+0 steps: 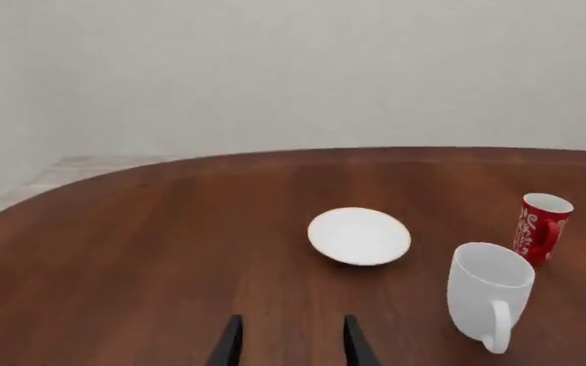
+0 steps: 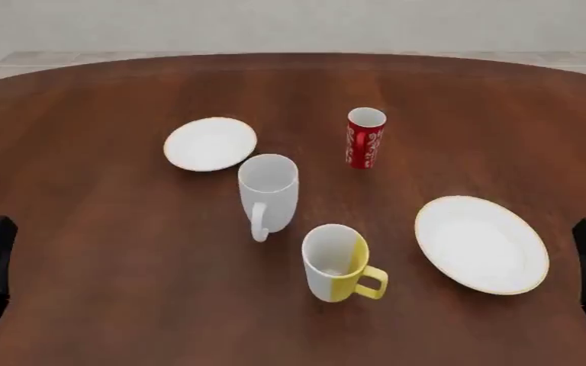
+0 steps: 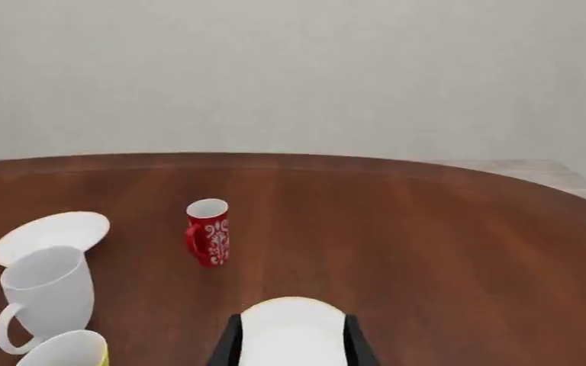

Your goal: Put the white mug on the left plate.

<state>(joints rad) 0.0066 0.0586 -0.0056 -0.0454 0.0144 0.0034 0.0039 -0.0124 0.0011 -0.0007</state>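
A round, dark brown wooden table point(image 2: 100, 229) fills the front view, with a pale wall behind it. Two black robot arms sit at the near edge, the left one well apart from everything on the table. The left gripper point(image 1: 291, 343) holds its two fingers spread with nothing between them; the right gripper point(image 3: 291, 343) is likewise spread and empty, just short of the larger white plate point(image 2: 481, 244) on the right side of the table.

The left plate point(image 2: 210, 143), small and round, lies toward the far left and carries nothing. The white mug point(image 2: 268, 191) stands upright on the bare wood just beside that plate, on its near right, with the loop handle turned toward the arms. A white-and-yellow mug point(image 2: 336, 263) stands close in front of it, and a red patterned cup point(image 2: 365, 138) stands farther back, right of the small plate.

Judging by this layout, the task has not begun: the mug is neither grasped nor lifted, and all that remains is reaching, gripping, carrying the short way over and setting it down on the small plate
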